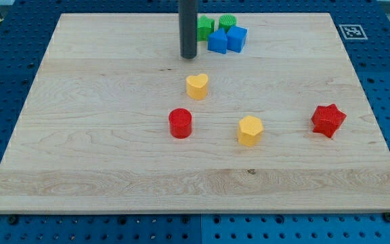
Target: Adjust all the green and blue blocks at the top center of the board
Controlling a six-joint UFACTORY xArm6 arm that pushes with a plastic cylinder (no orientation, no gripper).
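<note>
At the view's top centre of the wooden board sits a tight cluster. It holds a green star (pixel 205 27), a green cylinder (pixel 228 22), a blue cube (pixel 237 37) and a second blue block (pixel 217 42) of unclear shape. My tip (pixel 188 56) rests on the board just left of and slightly below this cluster, close to the second blue block and the green star. The rod partly hides the green star's left side. I cannot tell whether the tip touches any block.
A yellow heart block (pixel 197 86) lies below the tip. A red cylinder (pixel 180 123) and a yellow hexagonal block (pixel 250 130) sit mid-board. A red star-like block (pixel 328 120) is at the view's right. The board (pixel 80 102) lies on a blue perforated table.
</note>
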